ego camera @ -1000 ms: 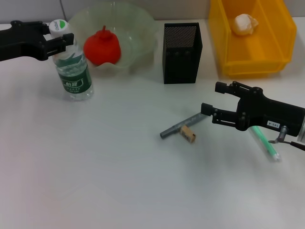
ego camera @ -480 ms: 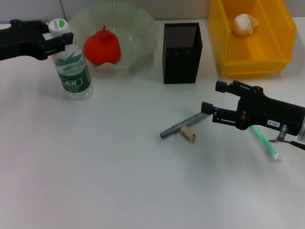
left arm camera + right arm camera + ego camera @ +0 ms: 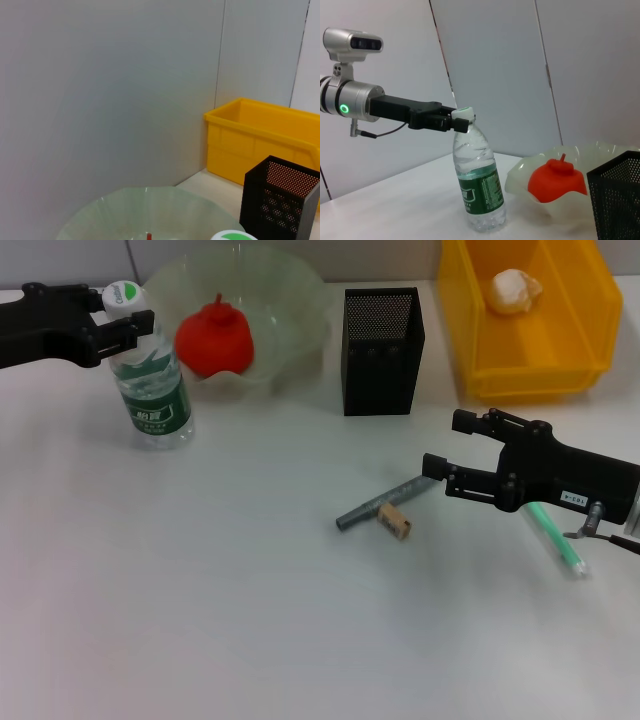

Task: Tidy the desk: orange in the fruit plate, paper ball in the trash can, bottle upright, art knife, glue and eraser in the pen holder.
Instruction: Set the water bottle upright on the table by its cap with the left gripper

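The left gripper (image 3: 128, 322) is matte black, with long flat fingers, and enters at the upper left of the head frame. In the right wrist picture the same arm shows at the upper left as a black bar that ends in a silver metal cylinder with a small round green light. A thin dark cable hangs under this cylinder, and a silver camera box with a dark lens strip sits above it. The right gripper (image 3: 446, 455), at the right of the head frame, is also black, with blocky fingers, a small white label with dark print, and a thin cable near a grey cuff.
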